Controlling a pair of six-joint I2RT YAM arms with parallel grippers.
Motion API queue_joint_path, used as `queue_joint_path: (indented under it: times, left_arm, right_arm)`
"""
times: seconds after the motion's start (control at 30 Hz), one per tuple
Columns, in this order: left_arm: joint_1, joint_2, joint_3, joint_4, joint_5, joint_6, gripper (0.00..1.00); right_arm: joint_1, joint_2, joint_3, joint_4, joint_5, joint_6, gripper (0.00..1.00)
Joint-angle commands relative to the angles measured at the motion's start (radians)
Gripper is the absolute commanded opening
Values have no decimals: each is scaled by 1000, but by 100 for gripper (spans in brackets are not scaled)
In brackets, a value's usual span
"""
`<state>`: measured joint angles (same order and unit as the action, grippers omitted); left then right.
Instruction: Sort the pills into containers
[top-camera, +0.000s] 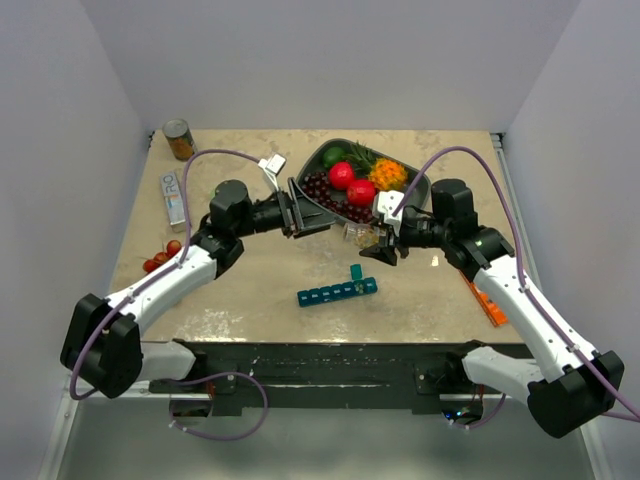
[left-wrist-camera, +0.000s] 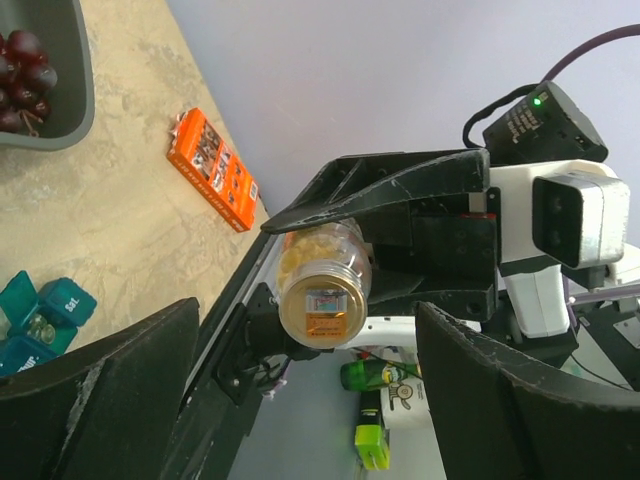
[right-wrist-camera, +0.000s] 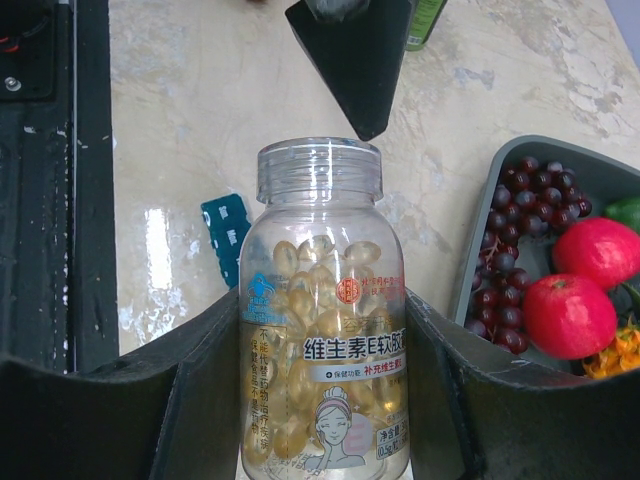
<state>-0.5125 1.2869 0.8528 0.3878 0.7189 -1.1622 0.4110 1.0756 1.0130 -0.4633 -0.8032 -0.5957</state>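
While the right pincer (right-wrist-camera: 320, 325) clamps the clear bottle (right-wrist-camera: 322, 230) of pills (right-wrist-camera: 312, 278) at center frame, the left pincer (left-wrist-camera: 305, 325) gapes released.

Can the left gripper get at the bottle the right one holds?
Probably yes: the left gripper, open, faces the pill bottle clamped in the right gripper; nothing lies between them.

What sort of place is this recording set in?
Likely a lab test cell: white walls box in the table, two arms are bolted at its edge, with props like a fruit tray and pill organiser.
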Motion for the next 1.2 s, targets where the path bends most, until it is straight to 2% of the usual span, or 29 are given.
queue_joint_path:
  times: [0.0, 0.37, 0.6, 0.63, 0.7, 0.73, 0.8, 0.97, 1.07, 1.1, 1.17]
  left_arm:
    - [-20, 12, 54, 5, -18, 19, 91]
    - [-83, 68, 95, 5, -4, 29, 84]
    - [-113, 91, 106, 17, 7, 32, 75]
    - [-119, 92, 106, 19, 10, 30, 69]
    - [-123, 92, 107, 25, 20, 33, 64]
    - [-126, 92, 106, 28, 25, 35, 56]
    - [-127, 94, 106, 36, 43, 44, 49]
    - [-127, 94, 95, 94, 103, 84, 23]
    - [-129, 94, 118, 62, 155, 202, 15]
    - [-129, 89, 136, 39, 177, 293, 13]
    - [-127, 77, 161, -76, 183, 425, 10]
  right_arm:
    - [-3, -13, 19, 17, -22, -9, 0]
    - [-5, -6, 15, 31, -27, 10, 0]
    - [-3, -6, 15, 40, -22, 17, 0]
    - [-5, -6, 13, 41, -22, 20, 0]
    - [-3, -9, 9, 46, -17, 27, 0]
    - [-3, -9, 7, 48, -17, 31, 0]
    - [-5, -11, 1, 58, -25, 48, 0]
    - [-5, -14, -17, 100, -59, 109, 0]
    - [-5, -17, -49, 147, -119, 189, 0]
    - [-5, -23, -62, 167, -138, 221, 0]
    - [-5, -29, -114, 262, -212, 350, 0]
